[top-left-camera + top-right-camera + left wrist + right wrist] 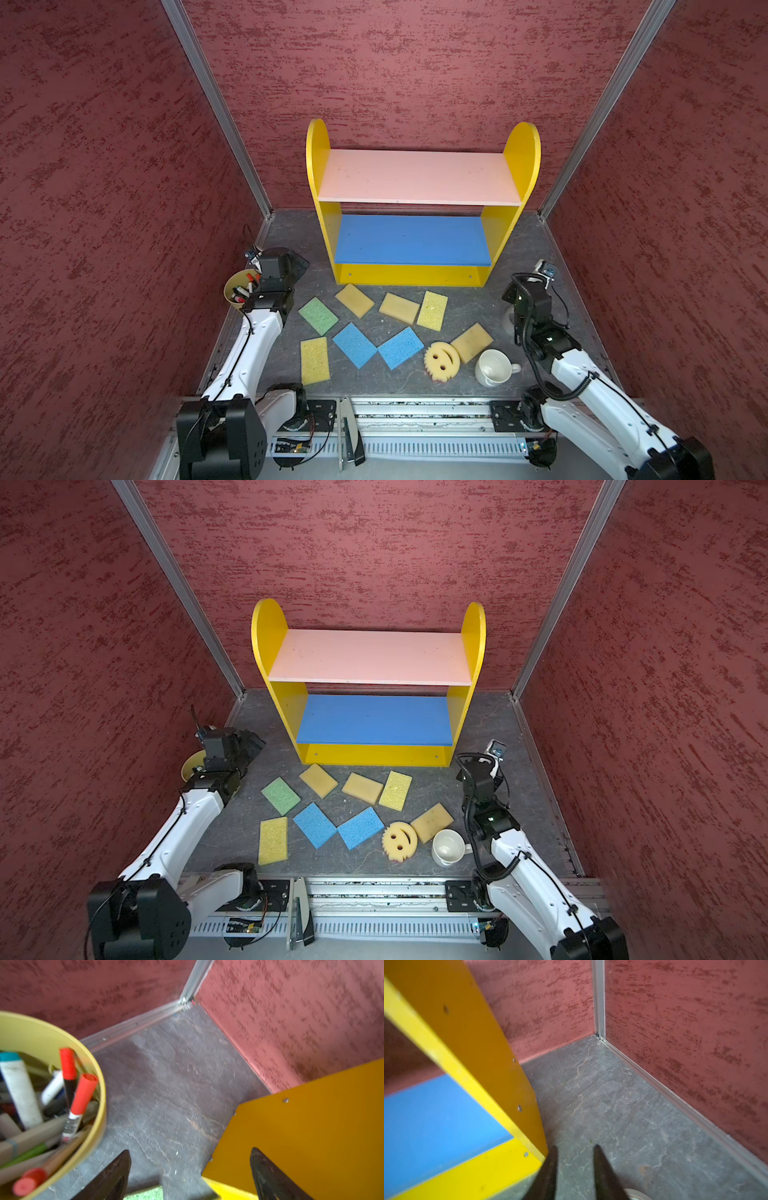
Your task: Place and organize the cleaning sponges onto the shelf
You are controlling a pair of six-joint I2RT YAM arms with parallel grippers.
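Note:
The shelf [419,176] [370,656] stands at the back with its pink and blue boards bare. Several cleaning sponges lie flat on the floor before it: green [318,316], tan [354,300], yellow [432,310], blue [354,345], and a round smiley one [441,360] beside another tan one [471,342]. My left gripper [300,266] [190,1152] hovers open and empty between the marker cup and the shelf's left side, with the green sponge's [145,1193] edge below it. My right gripper [575,1147] hangs by the shelf's right front corner [537,1155], jaws narrowly apart, nothing between them.
A yellow cup of markers [239,293] [62,1047] sits against the left wall under my left wrist. A white mug [494,368] stands next to the smiley sponge. A white round thing [509,322] shows under my right arm. Red walls close three sides.

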